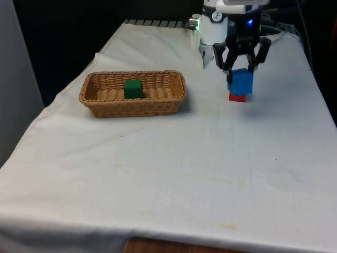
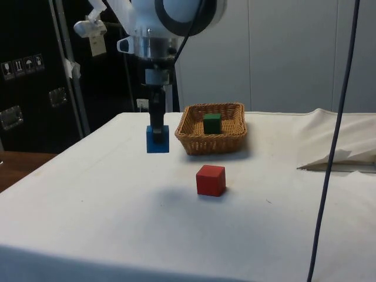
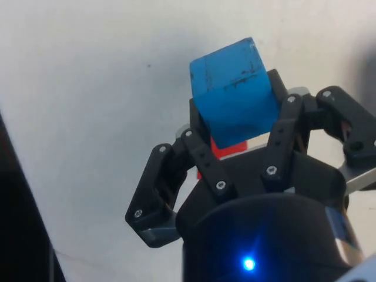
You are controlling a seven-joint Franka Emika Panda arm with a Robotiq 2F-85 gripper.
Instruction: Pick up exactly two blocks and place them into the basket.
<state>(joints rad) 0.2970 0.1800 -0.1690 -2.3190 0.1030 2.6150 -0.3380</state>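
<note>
Toward the counter's far end, near its edge on the front view's right, I log the end effector point(image 1: 241, 71) clamped on the blue block point(image 1: 240, 81), held clear of the cloth with the red block point(image 1: 238, 97) resting on the counter point(image 1: 174, 174) nearby; how they sit front to back I cannot tell from the front view, though the side view shows them well apart. Item: blue block, rigid cube, painted, scuffed on one face in the wrist view; I judge it light and stiff, unlikely to deform, perhaps a little slick, so opposite flat faces are the right hold, as now. Item: wicker basket point(image 1: 105, 103), shallow, oblong, open top, toward the counter's far corner on the front view's left; the green block point(image 1: 133, 88) sits inside near the middle. I count that as one delivered, so the blue one would complete the pair and the red should stay put. Open room: bare cloth lies between the end effector and the basket; the rim is low, and free floor remains on either side of the green block.
</note>
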